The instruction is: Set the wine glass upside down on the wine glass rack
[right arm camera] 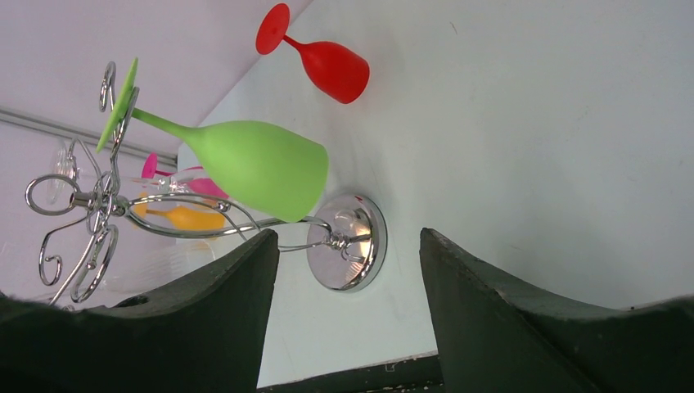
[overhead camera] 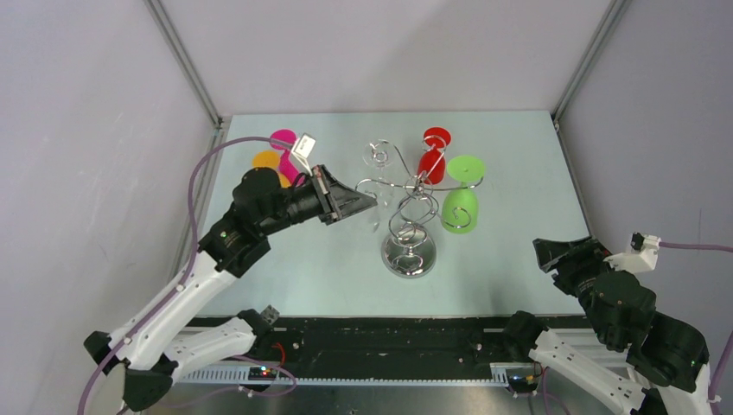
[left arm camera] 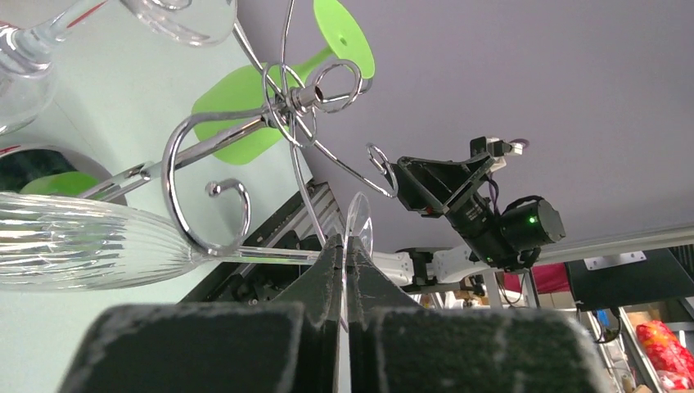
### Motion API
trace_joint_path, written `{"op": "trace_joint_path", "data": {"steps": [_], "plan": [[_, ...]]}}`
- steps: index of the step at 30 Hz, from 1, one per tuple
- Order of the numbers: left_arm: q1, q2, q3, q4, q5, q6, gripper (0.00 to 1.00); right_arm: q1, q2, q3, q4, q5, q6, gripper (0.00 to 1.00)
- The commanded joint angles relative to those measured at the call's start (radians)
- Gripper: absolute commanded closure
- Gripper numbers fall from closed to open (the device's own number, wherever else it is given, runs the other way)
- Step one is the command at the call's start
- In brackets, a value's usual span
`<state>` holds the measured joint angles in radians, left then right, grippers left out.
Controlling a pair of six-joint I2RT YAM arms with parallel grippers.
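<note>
The chrome wine glass rack [overhead camera: 409,251] stands mid-table, with a round mirrored base, a spiral stem and curled arms; it also shows in the right wrist view [right arm camera: 348,241]. My left gripper [overhead camera: 370,204] is shut on the foot [left arm camera: 359,221] of a clear ribbed wine glass [left arm camera: 74,241]. The glass is upside down, its stem inside a curled rack arm [left arm camera: 214,214]. In the left wrist view the gripper [left arm camera: 344,239] pinches the thin foot edge-on. My right gripper [overhead camera: 553,251] is open and empty, low at the right, and faces the rack base [right arm camera: 350,237].
A green glass [overhead camera: 460,210] hangs upside down on the rack's right side. A red glass [overhead camera: 432,160] is behind the rack. Pink [overhead camera: 283,138] and orange [overhead camera: 266,160] glasses stand at the back left. Another clear glass [left arm camera: 184,20] is near the rack top.
</note>
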<state>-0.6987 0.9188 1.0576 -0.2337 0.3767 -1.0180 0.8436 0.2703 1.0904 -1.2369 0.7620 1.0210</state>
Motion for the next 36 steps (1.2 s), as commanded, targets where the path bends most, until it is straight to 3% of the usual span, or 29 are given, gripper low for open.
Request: {"op": "trace_joint_path", "data": {"steps": [1, 15, 36], "plan": [[-0.018, 0.044, 0.053, 0.062, 0.031, 0.039, 1.0, 0.008, 0.012, -0.001, 0.031, 0.03, 0.026, 0.32], [-0.016, 0.174, 0.11, 0.149, 0.03, 0.049, 1.0, 0.009, 0.011, -0.01, 0.041, 0.014, 0.039, 0.32], [0.125, 0.126, 0.081, 0.127, 0.044, 0.073, 1.0, 0.01, -0.003, -0.024, 0.041, 0.014, 0.055, 0.32]]}}
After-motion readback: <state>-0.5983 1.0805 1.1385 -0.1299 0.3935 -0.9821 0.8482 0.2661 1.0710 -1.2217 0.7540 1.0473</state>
